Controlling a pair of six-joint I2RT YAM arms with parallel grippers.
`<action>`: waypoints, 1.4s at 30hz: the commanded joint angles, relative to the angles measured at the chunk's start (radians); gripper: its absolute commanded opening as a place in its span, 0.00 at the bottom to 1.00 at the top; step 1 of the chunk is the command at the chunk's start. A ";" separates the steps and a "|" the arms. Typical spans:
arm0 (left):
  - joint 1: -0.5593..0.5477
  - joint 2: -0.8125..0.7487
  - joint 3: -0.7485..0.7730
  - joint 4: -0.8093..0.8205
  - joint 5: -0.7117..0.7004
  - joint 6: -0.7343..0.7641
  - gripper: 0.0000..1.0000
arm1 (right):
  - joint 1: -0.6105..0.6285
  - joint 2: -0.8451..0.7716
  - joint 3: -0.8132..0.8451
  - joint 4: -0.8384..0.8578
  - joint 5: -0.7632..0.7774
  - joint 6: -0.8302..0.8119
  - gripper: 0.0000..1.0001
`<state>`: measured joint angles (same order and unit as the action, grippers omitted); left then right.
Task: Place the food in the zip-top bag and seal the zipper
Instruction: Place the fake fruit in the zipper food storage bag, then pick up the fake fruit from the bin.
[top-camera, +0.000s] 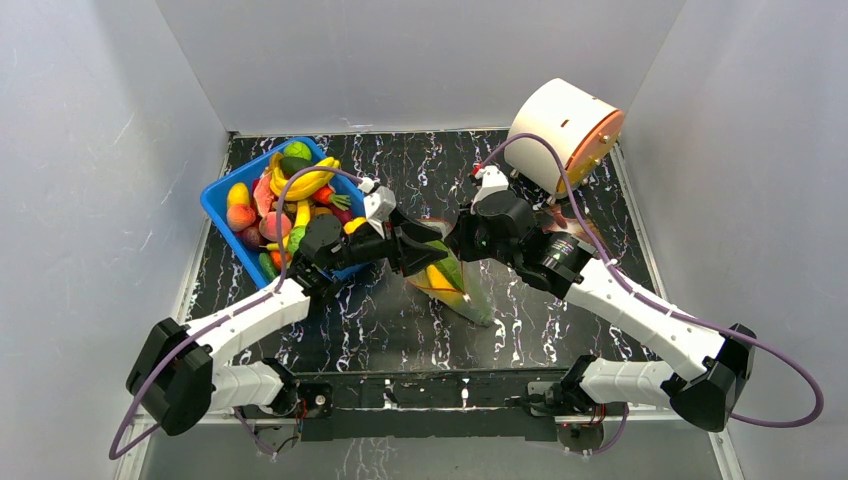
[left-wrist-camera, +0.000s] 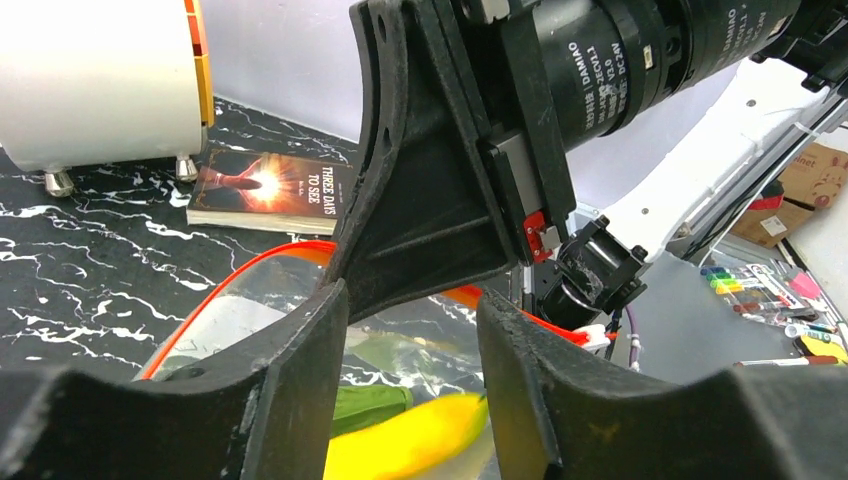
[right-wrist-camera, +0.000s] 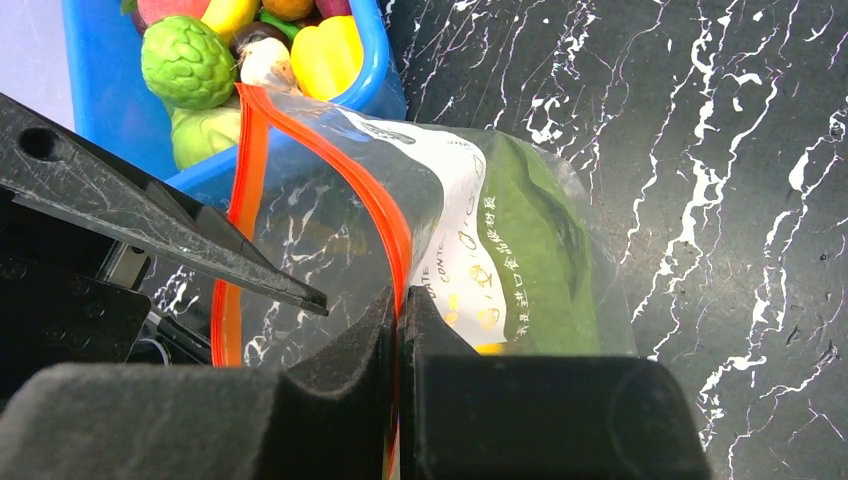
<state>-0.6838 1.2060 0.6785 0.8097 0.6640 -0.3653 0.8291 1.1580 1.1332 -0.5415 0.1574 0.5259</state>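
The clear zip-top bag (top-camera: 468, 296) lies mid-table with its mouth held open; it also shows in the right wrist view (right-wrist-camera: 470, 240). My right gripper (right-wrist-camera: 397, 292) is shut on the red-orange zipper strip (right-wrist-camera: 372, 203) at the mouth edge. My left gripper (left-wrist-camera: 412, 298) is open, its fingers at the bag's mouth. A yellow banana (left-wrist-camera: 420, 435) and a green piece (left-wrist-camera: 365, 405) lie in the bag below the left fingers. Green lettuce (right-wrist-camera: 545, 250) shows through the plastic. In the top view both grippers, left (top-camera: 432, 250) and right (top-camera: 456, 243), meet over the bag.
A blue basket (top-camera: 215, 195) with several toy fruits and vegetables stands at the back left, close to the bag (right-wrist-camera: 90, 110). A white round container (top-camera: 565, 125) stands at the back right, with a book (left-wrist-camera: 270, 190) lying before it. Grey walls enclose the table.
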 joint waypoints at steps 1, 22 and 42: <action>-0.005 -0.069 0.019 -0.040 0.006 0.082 0.50 | -0.002 -0.031 0.043 0.058 0.002 0.005 0.00; -0.003 -0.195 0.176 -0.674 -0.528 0.100 0.68 | -0.002 -0.043 0.033 0.046 0.010 -0.004 0.00; 0.075 -0.188 0.389 -1.232 -1.130 0.157 0.97 | -0.002 -0.051 0.032 0.034 0.013 -0.012 0.00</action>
<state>-0.6559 1.0065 1.0096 -0.2989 -0.3733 -0.2348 0.8291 1.1507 1.1332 -0.5491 0.1577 0.5243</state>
